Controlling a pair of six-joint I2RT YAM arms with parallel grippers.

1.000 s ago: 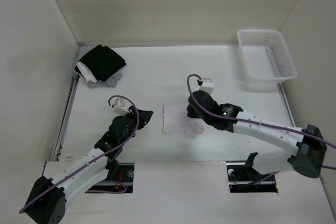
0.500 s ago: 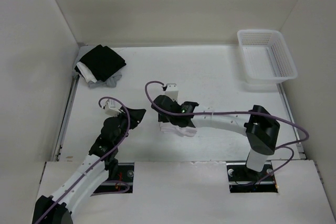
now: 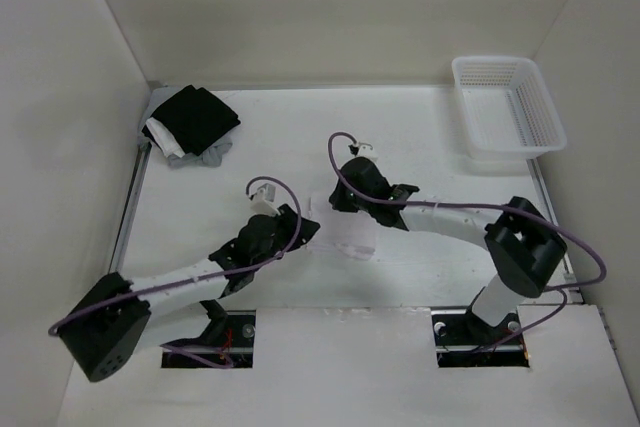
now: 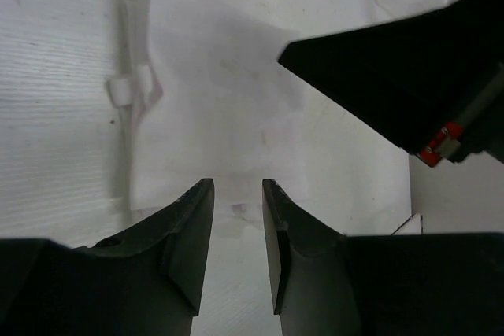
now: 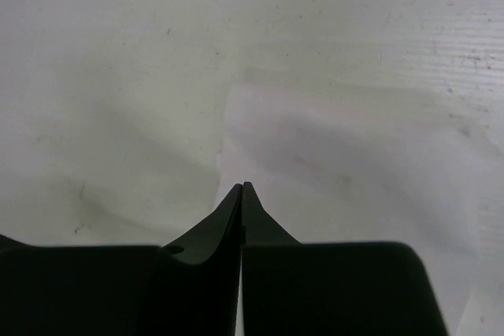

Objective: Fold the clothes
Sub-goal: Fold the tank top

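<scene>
The clothes (image 3: pixel 347 234) lie as a small folded white piece in the middle of the table. They also show in the left wrist view as clothes (image 4: pixel 220 108) and in the right wrist view as clothes (image 5: pixel 346 155). My left gripper (image 3: pixel 306 230) is at their left edge, low over the table. Its jaws stand open with nothing between them, as the left gripper (image 4: pixel 236 188) tips frame the near hem. My right gripper (image 3: pixel 336 197) is over the far left corner. The right gripper (image 5: pixel 242 186) is shut, with no fabric between its tips.
A pile of black, white and grey clothes (image 3: pixel 191 121) sits at the back left corner. A white plastic basket (image 3: pixel 508 105) stands at the back right. The right arm's black wrist (image 4: pixel 409 68) hangs close above the garment in the left wrist view.
My right gripper went left across the garment, then came back to its far left corner and is shut again. My left gripper advanced right up to the garment's left edge.
</scene>
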